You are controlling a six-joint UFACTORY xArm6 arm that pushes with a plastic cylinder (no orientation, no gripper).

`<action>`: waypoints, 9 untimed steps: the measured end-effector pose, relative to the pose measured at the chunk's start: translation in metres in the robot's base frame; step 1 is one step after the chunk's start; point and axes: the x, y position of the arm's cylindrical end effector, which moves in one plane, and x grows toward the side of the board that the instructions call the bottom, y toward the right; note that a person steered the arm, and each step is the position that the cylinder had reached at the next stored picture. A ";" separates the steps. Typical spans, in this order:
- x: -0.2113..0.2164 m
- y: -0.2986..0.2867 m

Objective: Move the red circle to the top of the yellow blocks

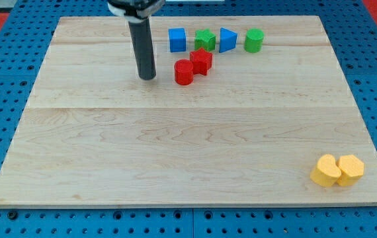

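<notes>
The red circle [184, 72] lies near the view's top centre, touching a red star [202, 61] up and to its right. Two yellow blocks sit together at the view's bottom right: a yellow heart-like block [325, 171] and a yellow hexagon [350, 168]. My tip [147, 77] rests on the board to the left of the red circle, a short gap apart.
A row along the view's top holds a blue cube [177, 39], a green star [205, 40], a blue triangle [227, 40] and a green circle [254, 41]. The wooden board [175, 145] sits on a blue perforated table.
</notes>
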 end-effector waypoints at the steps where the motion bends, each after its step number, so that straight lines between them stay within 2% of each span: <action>1: -0.028 0.018; 2: -0.022 0.040; 4: 0.029 0.073; 7: 0.044 0.215; 9: 0.071 0.246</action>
